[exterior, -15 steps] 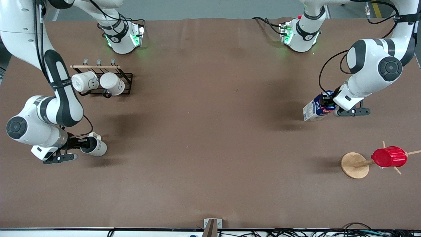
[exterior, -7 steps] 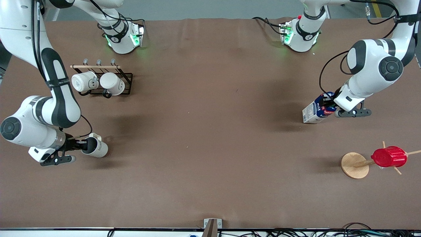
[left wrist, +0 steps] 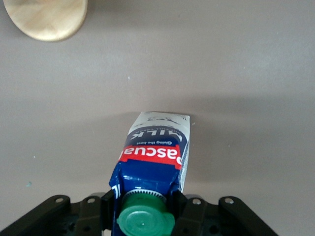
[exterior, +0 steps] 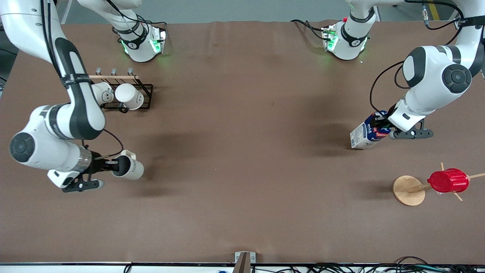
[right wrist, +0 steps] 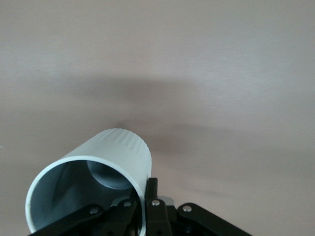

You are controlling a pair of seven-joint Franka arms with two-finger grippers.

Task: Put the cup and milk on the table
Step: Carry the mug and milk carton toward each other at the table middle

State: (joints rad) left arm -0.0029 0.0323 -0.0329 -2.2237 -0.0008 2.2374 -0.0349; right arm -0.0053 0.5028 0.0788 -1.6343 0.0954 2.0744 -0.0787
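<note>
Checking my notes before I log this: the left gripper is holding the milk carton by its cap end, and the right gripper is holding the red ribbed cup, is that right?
Not quite. The right gripper holds the pale grey cup, as the front view shows; the red ribbed cup sits on its wooden stand. The left gripper does hold the milk carton by its cap end.

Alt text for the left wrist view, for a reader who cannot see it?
The left gripper is shut on the milk near its green cap, holding the carton tilted over the brown table. A round wooden disc lies at the frame's edge.
</note>
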